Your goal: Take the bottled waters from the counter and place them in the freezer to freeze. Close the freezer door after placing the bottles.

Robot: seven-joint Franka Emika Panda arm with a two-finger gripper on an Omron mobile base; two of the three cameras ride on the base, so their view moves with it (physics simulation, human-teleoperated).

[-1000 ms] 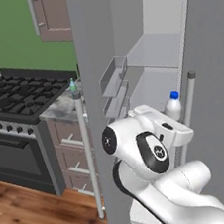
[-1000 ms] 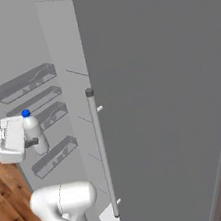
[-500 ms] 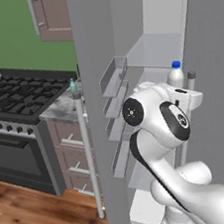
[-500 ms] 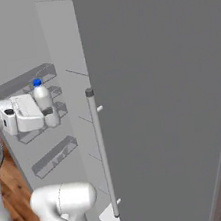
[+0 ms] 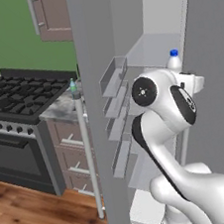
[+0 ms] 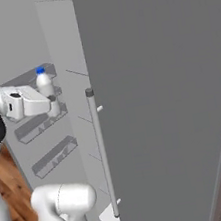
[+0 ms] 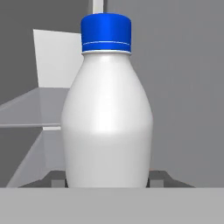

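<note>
Two bottles show: a translucent white plastic bottle with a blue cap (image 7: 107, 118), held upright in the jaws of the gripper (image 7: 107, 177), and a teal-tinted bottle with a green cap (image 5: 72, 86) standing on the grey-white marbled stone counter (image 5: 58, 108) beside the black gas stove (image 5: 19, 96). No brand, label or writing can be read on either bottle or on the appliances.

The room is a kitchen with a green wall, a brown wall cabinet (image 5: 54, 16), brown drawers with silver bar handles under the counter, and a wooden plank floor (image 5: 43, 220). The tall grey freezer door (image 5: 101, 110) stands open, its inner shelf bins facing the pale grey freezer (image 5: 160, 42) with its shelves. The plain grey right-hand door (image 6: 162, 104) is shut, a long silver bar handle along its edge.

The jaws pinch the white bottle low on its body, one dark fingertip (image 7: 56, 180) showing at each side of its base. The bottle is lifted in front of the open freezer compartment, near an upper shelf, its cap uppermost. The teal bottle is well apart from the jaws, on the far side of the open door.
</note>
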